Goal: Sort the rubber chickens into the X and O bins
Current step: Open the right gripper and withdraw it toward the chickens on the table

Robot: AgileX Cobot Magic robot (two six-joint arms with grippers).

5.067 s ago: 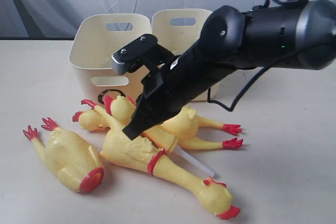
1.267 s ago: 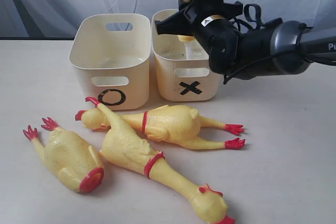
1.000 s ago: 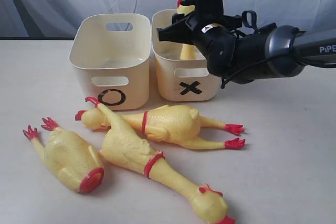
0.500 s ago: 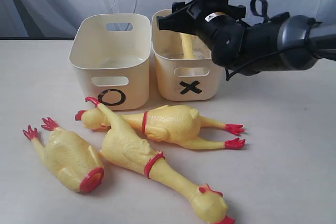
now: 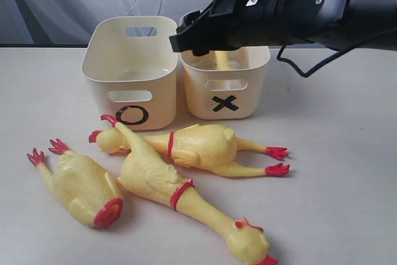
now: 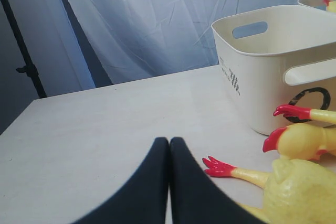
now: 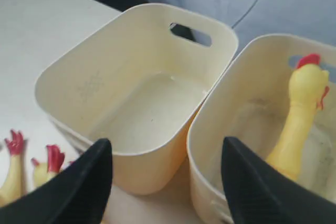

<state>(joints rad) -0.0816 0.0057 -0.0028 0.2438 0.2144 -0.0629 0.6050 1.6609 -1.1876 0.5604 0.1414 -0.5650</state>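
- Right gripper [image 5: 180, 40]: the black fingers are spread wide and hold nothing. It hangs in the upper centre of the exterior frame, above the spot where the rims of the two tubs come together.
- Left gripper [image 6: 169, 142]: the black fingers are pressed together with nothing between them. It sits well above the pale table [image 5: 335, 172] and does not appear in the exterior frame.
- X bin [image 5: 248, 100]: a cream plastic rounded-rectangular tub with slot handles and a black X, upper centre-right. It holds one small chicken [image 7: 302, 103], a yellow rubber toy with a red comb, propped neck-up against the inner wall.
- O bin [image 5: 99, 91]: the matching cream tub, marked with a black O, just beside the X bin on its left. The right wrist view shows only its bare floor.
- Three more yellow rubber chickens with red feet and neck bands lie on the table in the lower half of the frame.
  - Crosswise chicken [image 5: 205, 147]: long axis left to right, feet at the right, directly below the X bin.
  - Diagonal chicken [image 5: 155, 181]: feet at the upper left by the O mark, head at the lower right.
  - Leftmost chicken [image 5: 80, 184]: feet at the upper left; its head cannot be made out.
- Deciding relation:
  - The crosswise chicken lies straight below the open right gripper in the frame, nearest that arm, so a pick probably calls for jaws set across its left-right axis.
  - The leftmost chicken lies nearer the left gripper, whose fingers would first have to part.
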